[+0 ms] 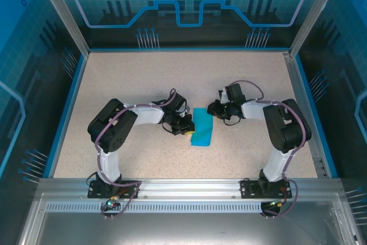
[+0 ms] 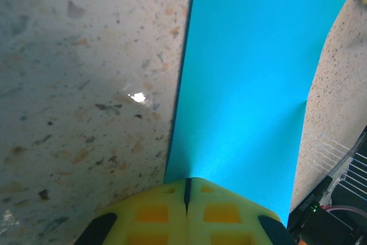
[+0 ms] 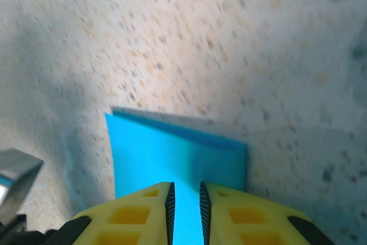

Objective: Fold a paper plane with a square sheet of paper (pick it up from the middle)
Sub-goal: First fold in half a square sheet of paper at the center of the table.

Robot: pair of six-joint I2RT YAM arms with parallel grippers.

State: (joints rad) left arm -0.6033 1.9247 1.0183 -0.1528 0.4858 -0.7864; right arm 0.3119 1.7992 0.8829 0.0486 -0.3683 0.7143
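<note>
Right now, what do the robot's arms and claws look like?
The left arm and right arm both have chunky black joints with white links between them. Thin purple cables loop along them. The left claw and right claw each have two yellow fingers with a waffle grid of square pockets and black bits at the sides.

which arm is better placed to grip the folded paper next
Probably right: the right gripper has its jaws slightly apart over the sheet of paper, while the left gripper is shut at its edge.
</note>
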